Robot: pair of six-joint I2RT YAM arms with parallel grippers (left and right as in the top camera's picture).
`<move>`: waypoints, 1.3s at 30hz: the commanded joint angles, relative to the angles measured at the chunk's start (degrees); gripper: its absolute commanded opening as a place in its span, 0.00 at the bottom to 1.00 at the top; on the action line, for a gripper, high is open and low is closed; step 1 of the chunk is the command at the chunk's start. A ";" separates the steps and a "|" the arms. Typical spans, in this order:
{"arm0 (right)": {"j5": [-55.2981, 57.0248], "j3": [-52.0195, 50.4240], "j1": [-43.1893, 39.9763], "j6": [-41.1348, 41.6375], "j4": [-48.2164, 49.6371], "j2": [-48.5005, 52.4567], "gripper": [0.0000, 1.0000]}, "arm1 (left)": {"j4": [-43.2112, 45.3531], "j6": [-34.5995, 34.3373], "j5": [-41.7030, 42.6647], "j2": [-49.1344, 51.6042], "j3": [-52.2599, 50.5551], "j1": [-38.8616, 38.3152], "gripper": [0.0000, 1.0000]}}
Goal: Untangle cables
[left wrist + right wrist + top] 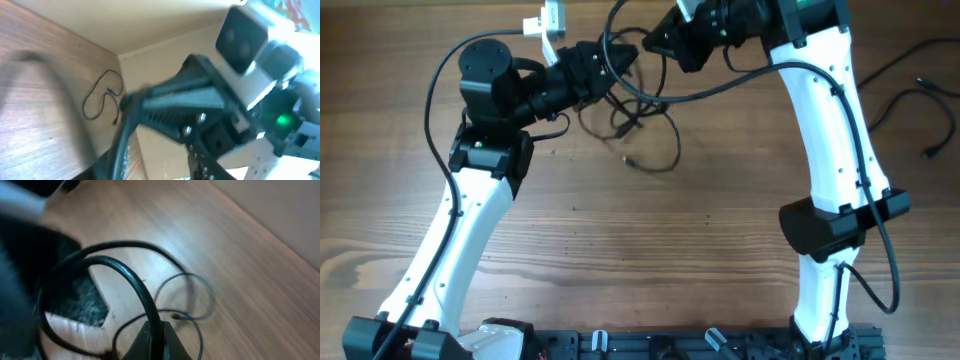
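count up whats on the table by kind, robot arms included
robot arms: 2
cable tangle at the far middle, strands too knotted to count: 1
loose cable by the right edge: 1
total: 4

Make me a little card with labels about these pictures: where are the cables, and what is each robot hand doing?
table: brown wood
cables: black tangled loops, far middle of the table
right gripper: shut on a black cable loop
left gripper: next to the tangle; open or shut unclear
loose cable: alone, far right
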 commanded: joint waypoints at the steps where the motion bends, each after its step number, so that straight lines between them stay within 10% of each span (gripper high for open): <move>1: 4.39 0.13 -0.79 9.84 1.46 -0.13 0.04 | -2.05 3.48 -0.37 -0.39 0.59 0.09 0.49; 19: 24.30 0.13 -0.98 27.96 3.34 -12.20 0.04 | -18.93 9.44 -22.40 -0.39 0.57 0.11 0.52; 27: 2.58 0.11 -0.81 2.95 10.45 -17.73 0.04 | -19.63 10.08 -27.87 -0.39 0.57 0.11 0.54; 32: 2.56 0.09 -0.83 4.07 8.70 -17.79 0.04 | -9.70 26.67 -16.39 -0.37 0.57 0.11 0.73; 39: 3.17 0.09 -0.85 8.04 9.29 -17.84 0.04 | -13.05 31.69 -15.43 1.42 0.57 0.11 0.89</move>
